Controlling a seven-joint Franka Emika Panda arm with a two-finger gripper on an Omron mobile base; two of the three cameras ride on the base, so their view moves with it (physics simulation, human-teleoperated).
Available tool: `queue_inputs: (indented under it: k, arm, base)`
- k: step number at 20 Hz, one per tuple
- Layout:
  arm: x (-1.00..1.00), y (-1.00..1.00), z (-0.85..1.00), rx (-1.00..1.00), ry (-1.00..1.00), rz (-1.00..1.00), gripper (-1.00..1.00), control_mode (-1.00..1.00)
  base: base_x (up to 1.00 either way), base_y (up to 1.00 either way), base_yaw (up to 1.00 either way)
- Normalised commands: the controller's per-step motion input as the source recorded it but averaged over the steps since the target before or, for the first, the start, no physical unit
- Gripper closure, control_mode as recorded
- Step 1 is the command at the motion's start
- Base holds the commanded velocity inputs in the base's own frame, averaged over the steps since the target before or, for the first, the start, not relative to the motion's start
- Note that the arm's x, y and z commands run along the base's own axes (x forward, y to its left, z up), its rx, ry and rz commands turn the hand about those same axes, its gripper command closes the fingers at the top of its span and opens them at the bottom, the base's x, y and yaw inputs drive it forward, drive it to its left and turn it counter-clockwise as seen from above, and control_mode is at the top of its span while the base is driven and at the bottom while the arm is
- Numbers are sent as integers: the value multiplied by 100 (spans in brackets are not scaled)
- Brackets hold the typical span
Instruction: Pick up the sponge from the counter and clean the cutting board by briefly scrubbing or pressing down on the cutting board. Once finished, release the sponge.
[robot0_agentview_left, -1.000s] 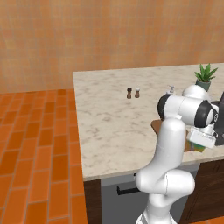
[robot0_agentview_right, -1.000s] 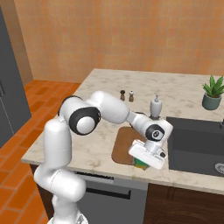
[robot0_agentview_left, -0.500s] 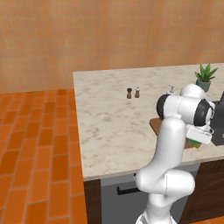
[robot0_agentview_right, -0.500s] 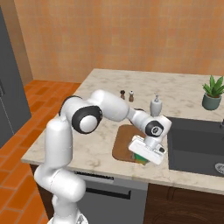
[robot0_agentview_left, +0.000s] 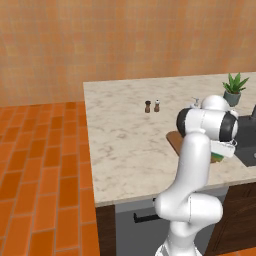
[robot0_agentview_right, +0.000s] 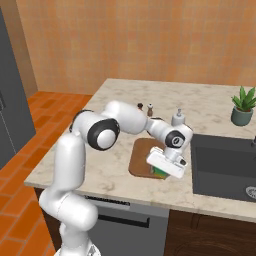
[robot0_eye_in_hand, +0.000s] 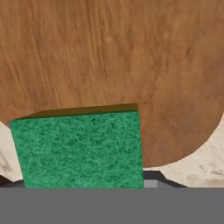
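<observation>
On the left of the surface (robot0_agentview_left: 125, 145) stand two small shakers (robot0_agentview_left: 152, 106), well apart from the work. Further right, the hand (robot0_agentview_right: 167, 165) sits low over the near edge of the cutting board (robot0_agentview_right: 142, 156), with the sponge (robot0_eye_in_hand: 81, 146) under it, green face up, lying on or just above the wood. The fingers are closed on the sponge. The pickup looks done and the pressing seems to be under way or about to begin; letting go is still left. A soap bottle (robot0_agentview_right: 178, 118) stands just behind the board, the sink (robot0_agentview_right: 225, 167) lies beside it, and a potted plant (robot0_agentview_right: 242, 106) sits far right. Nothing blocks the board.
</observation>
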Motion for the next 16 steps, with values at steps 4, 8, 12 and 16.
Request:
queue_inputs:
  k: [4,8,12,16]
  arm:
    - [70,6,-14,0,2,0,100,-100]
    - [42,4,-10,0,1,0,100,-100]
    - [0,0,6,0,6,0,100,-100]
    - [8,0,2,0,9,0,100,-100]
  base:
    - [0,0,0]
    - [0,0,0]
    - [0,0,0]
    - [0,0,0]
